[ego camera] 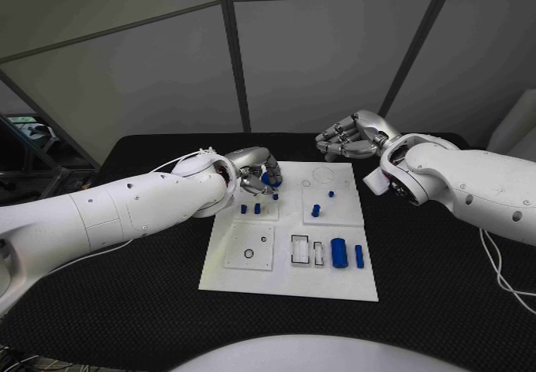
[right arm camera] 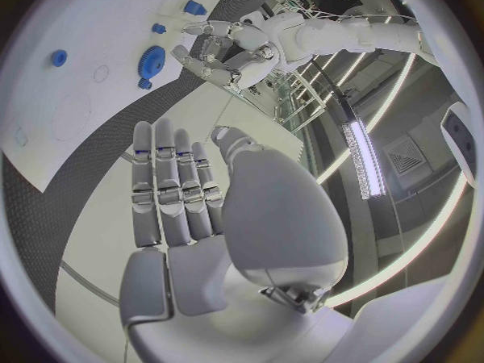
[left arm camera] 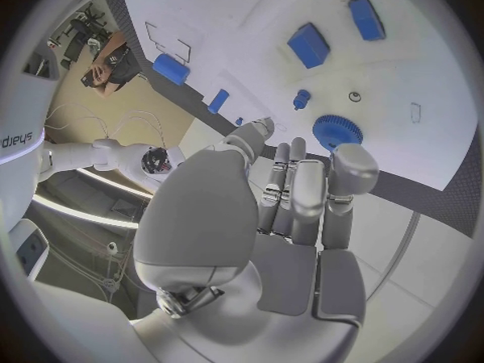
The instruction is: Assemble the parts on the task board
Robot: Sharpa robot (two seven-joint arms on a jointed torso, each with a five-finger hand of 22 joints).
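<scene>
The task board [ego camera: 293,267] is a white plate lying flat in the middle of a black table [ego camera: 134,310]. Grey wall panels [ego camera: 313,54] stand behind the table.

Small blue parts sit on the board. A blue gear [left arm camera: 335,131] lies near the far left corner. Little blue pegs [ego camera: 257,208] stand in a row just this side of the gear. Two blue rods [ego camera: 348,254] lie side by side near the right edge, next to a slot with a dark rim [ego camera: 300,249]. One more peg [ego camera: 316,209] stands near the middle.

The left hand [ego camera: 257,174] hangs over the far left corner of the board, close above the gear. Its fingers [left arm camera: 302,189] are bent and close together, and it holds nothing.

The right hand [ego camera: 348,138] is past the far edge of the board, well apart from the parts. Its fingers [right arm camera: 172,189] are partly bent, side by side, with nothing in them.
</scene>
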